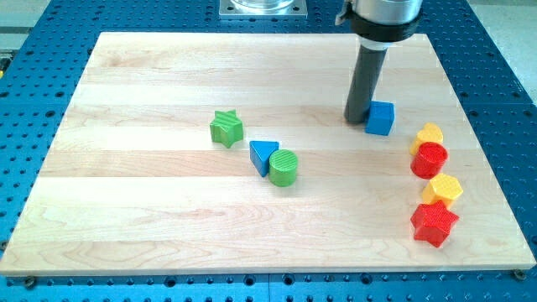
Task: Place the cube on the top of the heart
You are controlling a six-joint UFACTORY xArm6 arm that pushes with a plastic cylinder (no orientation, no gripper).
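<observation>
Camera view, nearest first: a red star (434, 224) sits at the right with a yellow hexagon (443, 188) touching it behind. Farther back a red cylinder (429, 159) touches the yellow heart (429, 134). Toward the middle, a green cylinder (284, 167) touches a blue triangle (263, 155); a green star (226, 127) lies left. Farthest, the blue cube (380, 117) sits well left of the heart's far side, my tip (358, 117) pressed against its left face, a bare rod on the wooden board (151, 218).

Blue cube (380, 118) sitting flat, upper right; yellow heart (429, 134) just to its lower right, tucked against a red cylinder (429, 159).
</observation>
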